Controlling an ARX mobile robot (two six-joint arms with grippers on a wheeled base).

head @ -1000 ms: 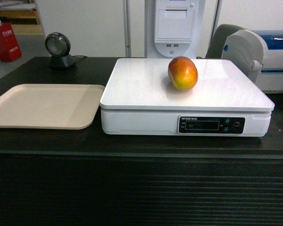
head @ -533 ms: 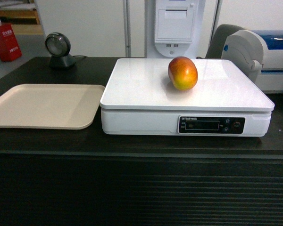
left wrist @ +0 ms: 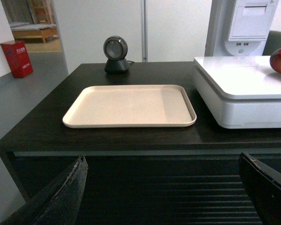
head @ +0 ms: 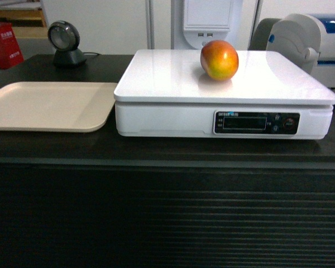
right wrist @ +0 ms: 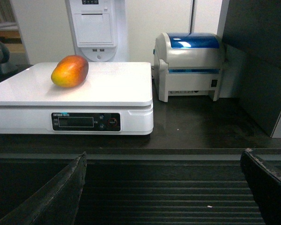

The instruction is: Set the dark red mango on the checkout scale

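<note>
- Left gripper: jaws wide apart, nothing between them. Only the two dark fingertips show at the bottom corners of its wrist view, low in front of the checkout's ribbed face.
- Right gripper: same, jaws spread, empty, below the counter edge. Neither gripper shows in the head view.
- Both are well apart from the mango. No contact with anything that I can see.
- Mango lies on its side on the scale, on the plate's far half, right of centre in the head view. Clear of every edge. Placement looks done to me.
- Risk 1: oval fruit on a glossy plate. A knock to the counter or scale could set it rolling; the nearest way off is the back edge.
- Risk 2: both grippers sit below the countertop lip. Raising an arm straight up could catch the lip or the scale front and its display.
- Risk 3: left arm swinging up could clip the tray, which sits just beside the scale, and shove it into the scale's side.
- Risk 4: right side is crowded: printer near the scale's right edge. A wide swing there hits it.
- Scanner stands at the back left, out of the way.
- Safest call: back off level, away from the counter, before lifting.
</note>
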